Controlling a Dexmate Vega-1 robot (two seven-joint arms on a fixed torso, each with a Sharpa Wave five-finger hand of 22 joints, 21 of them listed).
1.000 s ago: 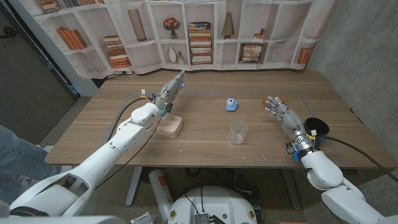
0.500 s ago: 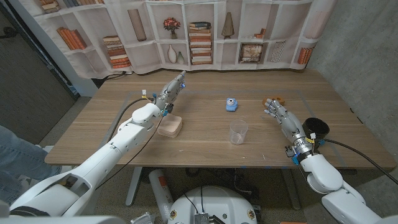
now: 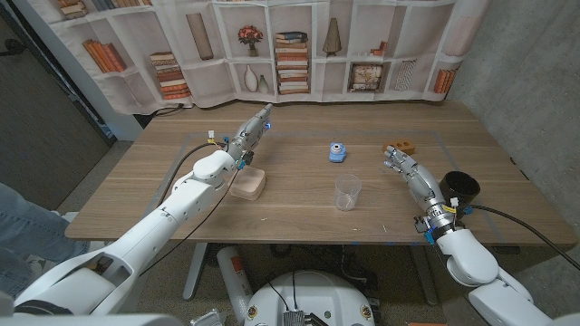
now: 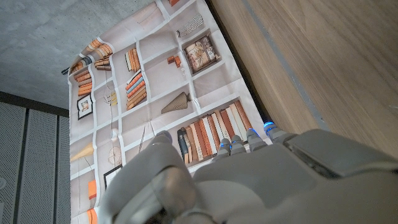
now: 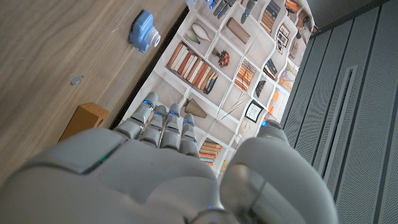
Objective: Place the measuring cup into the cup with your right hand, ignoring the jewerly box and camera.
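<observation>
Since nothing is held yet, the right hand (image 3: pixel 405 166) is kept open-fingered right of centre, near the clear plastic cup (image 3: pixel 347 192); the left hand (image 3: pixel 251 129), likewise empty with straight fingers, is parked above the pale square jewelry box (image 3: pixel 247 183).

Blue camera (image 3: pixel 338 151), beige box (image 3: pixel 247 184), orange block (image 3: pixel 399 146) on table (image 3: pixel 299 204).

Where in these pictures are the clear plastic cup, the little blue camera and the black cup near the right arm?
clear plastic cup (image 3: pixel 347 192), head view, on its see-through side wall.
blue camera (image 3: pixel 338 152), head view, on the middle of its body.
black cup (image 3: pixel 460 187), head view, on its rim beside the right arm.
</observation>
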